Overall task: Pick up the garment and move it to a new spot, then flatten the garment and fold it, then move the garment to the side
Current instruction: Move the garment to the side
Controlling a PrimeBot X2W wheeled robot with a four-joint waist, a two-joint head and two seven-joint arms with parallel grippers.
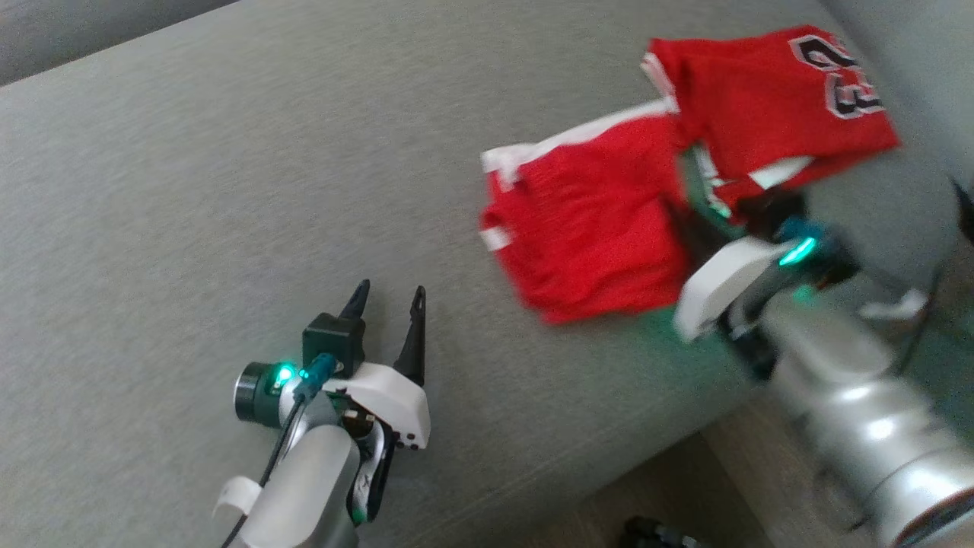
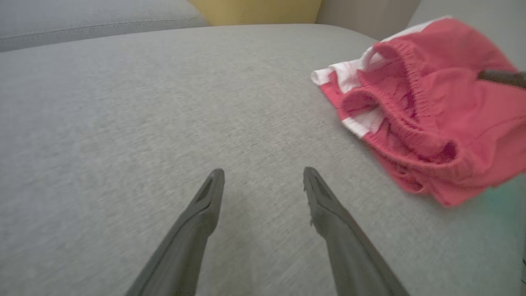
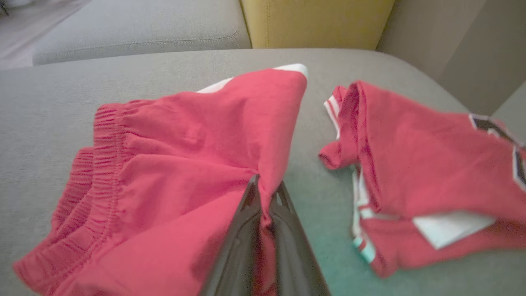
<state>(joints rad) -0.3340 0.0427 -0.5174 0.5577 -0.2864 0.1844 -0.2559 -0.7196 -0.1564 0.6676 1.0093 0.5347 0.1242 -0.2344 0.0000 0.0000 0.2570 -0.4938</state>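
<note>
- Two red garments lie on your grey cushion (image 1: 228, 190): shorts (image 1: 586, 228) at centre-right, numbered jersey (image 1: 776, 99) just beside them.
- Your right gripper (image 3: 267, 193) is clenched on a fold of the shorts' fabric.
- Your left gripper (image 1: 389, 293) hangs released over bare cushion, well apart from the shorts.
</note>
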